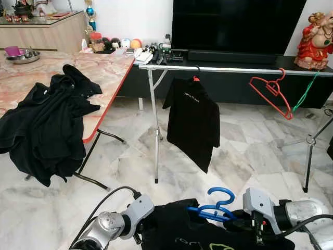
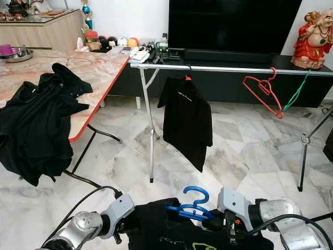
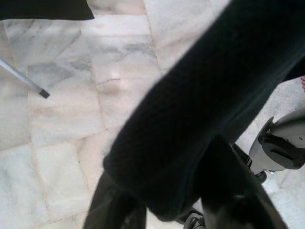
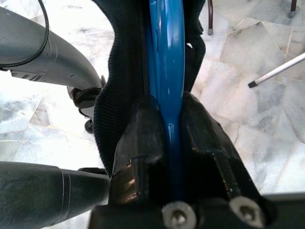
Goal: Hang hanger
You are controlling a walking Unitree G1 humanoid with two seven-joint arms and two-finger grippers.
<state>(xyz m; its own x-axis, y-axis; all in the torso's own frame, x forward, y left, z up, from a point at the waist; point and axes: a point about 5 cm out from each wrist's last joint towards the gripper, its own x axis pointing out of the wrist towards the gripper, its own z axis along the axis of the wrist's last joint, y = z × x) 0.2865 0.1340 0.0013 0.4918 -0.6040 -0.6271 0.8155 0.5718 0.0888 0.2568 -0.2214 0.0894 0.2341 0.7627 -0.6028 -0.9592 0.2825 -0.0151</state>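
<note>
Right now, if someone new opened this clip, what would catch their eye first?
Closest to the camera, the right gripper is shut on a blue hanger that carries a black garment, with the left gripper at the cloth. Ahead, a metal clothes rail holds a black T-shirt and an empty red hanger. A heap of black clothes spills over the marble table on the left.

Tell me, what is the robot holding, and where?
The right gripper clamps the blue hanger by its bar; the left gripper grips the black shirt by its fabric.
</note>
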